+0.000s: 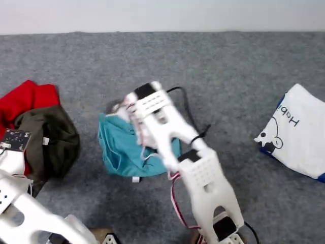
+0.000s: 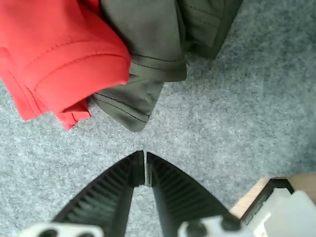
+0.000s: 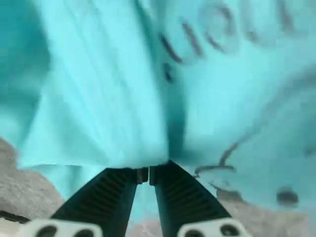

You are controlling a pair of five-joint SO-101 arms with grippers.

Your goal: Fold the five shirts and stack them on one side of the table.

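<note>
Grey carpeted table point(image 1: 228, 76) — teal shirt point(image 1: 118, 147) crumpled, dark print showing.

Left gripper point(image 2: 145, 170) closed, right gripper point(image 3: 149, 175) closed too (arm stretched forward)

**High view:** a fixed camera looked down at a slant over the grey bench point(image 1: 228, 66) from its 6 o'clock edge, facing the wall point(image 1: 162, 15) at 12 o'clock.

**Left wrist view:** a camera looked down past the left gripper point(image 2: 145, 170), close to the bench, at the red shirt point(image 2: 54, 54) and olive shirt point(image 2: 148, 44). The high view carried both shirts at 9 o'clock.

**Right wrist view:** a camera sat very close against the teal shirt point(image 3: 98, 89), which lay at the high view's centre.
</note>
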